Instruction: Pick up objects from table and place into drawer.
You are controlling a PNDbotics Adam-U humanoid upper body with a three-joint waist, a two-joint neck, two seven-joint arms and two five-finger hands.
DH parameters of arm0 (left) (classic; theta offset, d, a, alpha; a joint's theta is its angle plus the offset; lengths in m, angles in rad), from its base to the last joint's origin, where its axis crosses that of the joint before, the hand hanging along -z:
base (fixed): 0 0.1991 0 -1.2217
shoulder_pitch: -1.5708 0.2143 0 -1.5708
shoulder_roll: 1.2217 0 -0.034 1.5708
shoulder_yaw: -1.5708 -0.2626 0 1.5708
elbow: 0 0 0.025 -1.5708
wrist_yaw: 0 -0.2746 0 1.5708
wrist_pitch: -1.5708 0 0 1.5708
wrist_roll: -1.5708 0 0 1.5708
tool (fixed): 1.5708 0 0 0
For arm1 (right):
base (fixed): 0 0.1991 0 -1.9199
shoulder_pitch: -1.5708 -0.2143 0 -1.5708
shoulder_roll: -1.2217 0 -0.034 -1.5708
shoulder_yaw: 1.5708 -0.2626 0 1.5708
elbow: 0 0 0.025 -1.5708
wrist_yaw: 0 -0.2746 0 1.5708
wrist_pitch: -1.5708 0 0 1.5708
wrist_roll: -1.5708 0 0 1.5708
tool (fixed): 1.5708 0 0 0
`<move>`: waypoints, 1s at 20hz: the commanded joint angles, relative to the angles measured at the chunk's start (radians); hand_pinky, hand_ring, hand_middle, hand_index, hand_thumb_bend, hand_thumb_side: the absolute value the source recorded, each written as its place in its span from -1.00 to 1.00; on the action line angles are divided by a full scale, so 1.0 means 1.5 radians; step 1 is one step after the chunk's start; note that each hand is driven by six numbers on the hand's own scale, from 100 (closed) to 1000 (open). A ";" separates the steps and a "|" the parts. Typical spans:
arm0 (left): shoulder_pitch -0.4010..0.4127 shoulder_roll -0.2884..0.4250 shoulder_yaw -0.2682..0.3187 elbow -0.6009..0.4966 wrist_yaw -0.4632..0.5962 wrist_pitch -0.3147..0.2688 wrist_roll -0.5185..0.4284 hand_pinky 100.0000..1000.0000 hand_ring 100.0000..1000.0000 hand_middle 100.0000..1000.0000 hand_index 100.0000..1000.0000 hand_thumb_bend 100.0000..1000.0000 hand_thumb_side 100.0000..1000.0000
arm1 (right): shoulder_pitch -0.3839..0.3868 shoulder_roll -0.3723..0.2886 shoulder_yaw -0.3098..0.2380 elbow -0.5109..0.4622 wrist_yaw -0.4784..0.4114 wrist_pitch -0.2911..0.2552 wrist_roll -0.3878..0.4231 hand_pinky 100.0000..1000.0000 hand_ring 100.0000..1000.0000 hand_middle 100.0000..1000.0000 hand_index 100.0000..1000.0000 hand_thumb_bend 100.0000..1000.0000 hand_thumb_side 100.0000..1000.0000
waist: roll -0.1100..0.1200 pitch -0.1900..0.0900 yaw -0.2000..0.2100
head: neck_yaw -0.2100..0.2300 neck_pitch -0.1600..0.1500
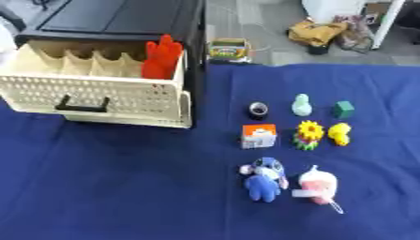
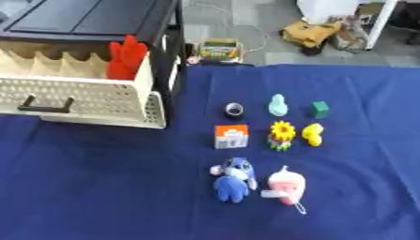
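Neither hand is in view, so I cannot tell their state. The toys lie close together on the bench [image 1: 123, 187]: reaching for the sunflower [image 1: 309, 134] could knock the yellow duck [image 1: 340, 133], and the drawer [image 1: 90, 93] stands well apart.

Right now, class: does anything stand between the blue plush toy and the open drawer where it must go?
Nothing visible does. Bare blue cloth lies between the blue plush toy and the drawer, which stands pulled open with a red toy already in its right corner.
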 commanded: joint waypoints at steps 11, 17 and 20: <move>0.018 0.092 -0.036 -0.008 -0.083 -0.017 -0.228 -1.00 -1.00 -0.99 0.50 -0.64 1.00 | 0.178 -0.132 -0.072 -0.010 -0.099 -0.185 -0.199 0.14 0.30 0.14 0.53 -1.00 0.38 | 0.017 -0.002 -0.029 | 0.024 0.011; 0.001 0.105 -0.047 -0.008 -0.115 -0.061 -0.457 -1.00 -0.82 -0.74 0.47 -0.62 1.00 | 0.247 -0.132 -0.104 -0.010 -0.103 -0.218 -0.237 0.18 0.33 0.14 0.54 -1.00 0.45 | 0.021 0.003 -0.038 | 0.002 0.016; 0.001 0.104 -0.049 -0.008 -0.113 -0.071 -0.499 -1.00 -0.65 -0.58 0.49 -0.61 1.00 | 0.275 -0.124 -0.119 -0.010 -0.096 -0.253 -0.251 0.25 0.41 0.23 0.57 -1.00 0.56 | 0.020 0.007 -0.044 | -0.010 0.015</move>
